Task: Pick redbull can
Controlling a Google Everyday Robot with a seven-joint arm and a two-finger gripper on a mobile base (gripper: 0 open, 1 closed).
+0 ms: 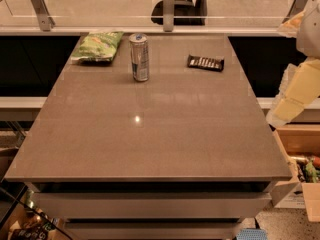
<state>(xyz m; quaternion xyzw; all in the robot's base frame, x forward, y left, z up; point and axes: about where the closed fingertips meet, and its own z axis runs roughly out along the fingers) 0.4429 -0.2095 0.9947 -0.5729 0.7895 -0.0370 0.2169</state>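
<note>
The redbull can (139, 57) stands upright on the grey table (150, 134), toward the far side and a little left of the middle. It is slim and silver-and-blue with a silver top. Pale white and yellow parts of my arm (299, 86) show at the right edge, beside and off the table, well away from the can. The gripper itself is in view.
A green snack bag (97, 45) lies at the far left of the table. A dark chocolate bar (205, 62) lies right of the can. A glass railing (168, 6) runs behind the table. Boxes with goods (305, 169) stand on the floor at right.
</note>
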